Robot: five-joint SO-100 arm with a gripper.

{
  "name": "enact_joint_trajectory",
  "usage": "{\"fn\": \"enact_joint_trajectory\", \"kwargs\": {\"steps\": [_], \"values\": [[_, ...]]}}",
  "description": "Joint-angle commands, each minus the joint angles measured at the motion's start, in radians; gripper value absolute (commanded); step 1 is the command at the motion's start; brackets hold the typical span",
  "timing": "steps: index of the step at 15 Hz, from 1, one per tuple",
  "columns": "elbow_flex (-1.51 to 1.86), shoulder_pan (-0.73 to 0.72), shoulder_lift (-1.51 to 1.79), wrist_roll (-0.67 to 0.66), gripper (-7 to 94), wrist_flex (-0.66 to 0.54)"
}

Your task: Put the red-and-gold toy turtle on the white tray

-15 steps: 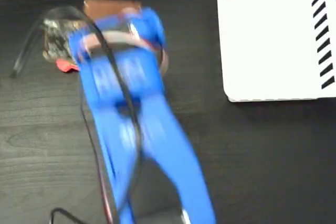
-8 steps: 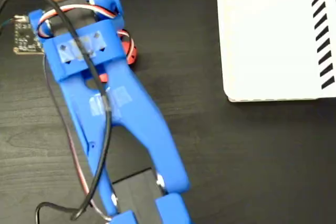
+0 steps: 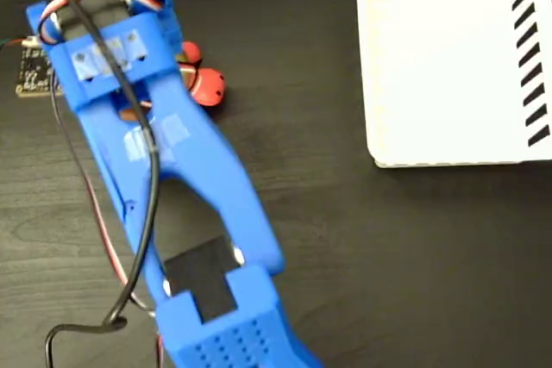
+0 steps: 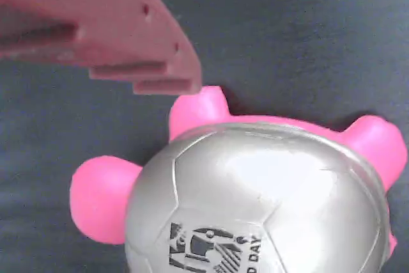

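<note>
One turtle point(image 4: 255, 202), one tray point(image 3: 448, 66)

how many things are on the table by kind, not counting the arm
toy turtle: 1
white tray: 1
total: 2

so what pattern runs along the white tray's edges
Short black diagonal stripes along the white tray's top and right edges, clearest in the fixed view.
</note>
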Motion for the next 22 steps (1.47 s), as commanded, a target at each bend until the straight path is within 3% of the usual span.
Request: {"fn": "enact_joint_trajectory", "kwargs": {"steps": [1, 8, 14, 17, 21, 22], "values": [[-0.054, -0.009, 0.012, -0.005, 64, 0.005], [-0.101, -0.011, -0.094, -0.012, 67, -0.012], [-0.078, -0.026, -0.167, 0.002, 63, -0.095], [-0.064, -0.034, -0.17, 0.006, 48, -0.12], [-0.054, -0.021, -0.091, 0.023, 5, -0.101], [-0.028, -0.015, -0.029, 0.02, 0, -0.106]]}}
